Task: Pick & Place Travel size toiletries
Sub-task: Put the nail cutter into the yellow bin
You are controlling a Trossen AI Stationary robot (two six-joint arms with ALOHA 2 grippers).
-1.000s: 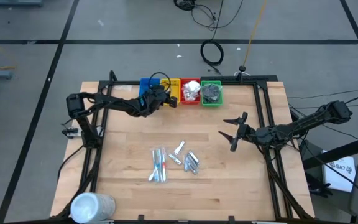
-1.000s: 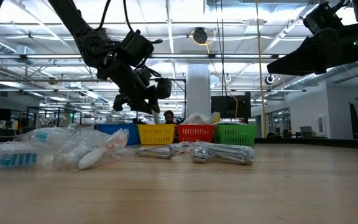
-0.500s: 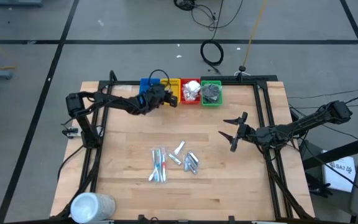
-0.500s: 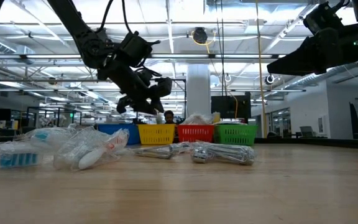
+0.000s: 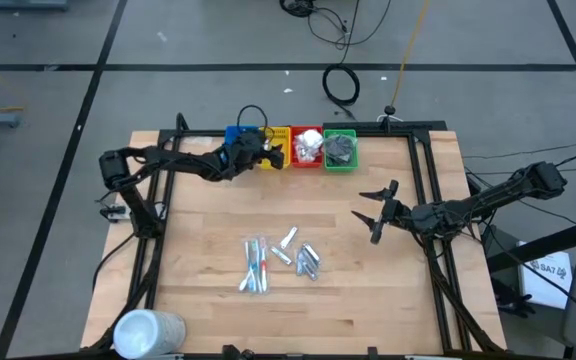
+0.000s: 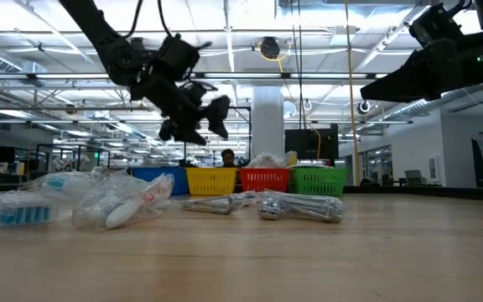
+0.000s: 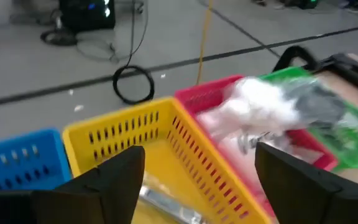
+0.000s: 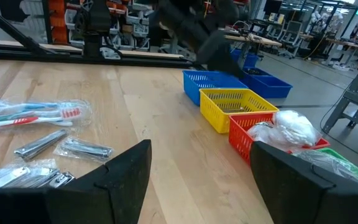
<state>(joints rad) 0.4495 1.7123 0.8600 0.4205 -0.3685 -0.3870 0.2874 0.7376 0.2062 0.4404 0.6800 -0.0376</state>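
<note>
1. The worktop is seen with a large white cylinder at its near left corner and four bins in a row along the far edge — blue, yellow, red, green.
2. The left gripper is held above the yellow bin, its fingers spread wide and empty; a silver tube is seen lying in that bin below them, judged just released.
3. The right gripper is held over the right part of the worktop, fingers wide and empty — waiting.
4. White packets fill the red bin and dark discs the green one, so sorting is judged partly done.
5. Left to sort: wrapped sticks and silver tubes near the worktop's middle.
</note>
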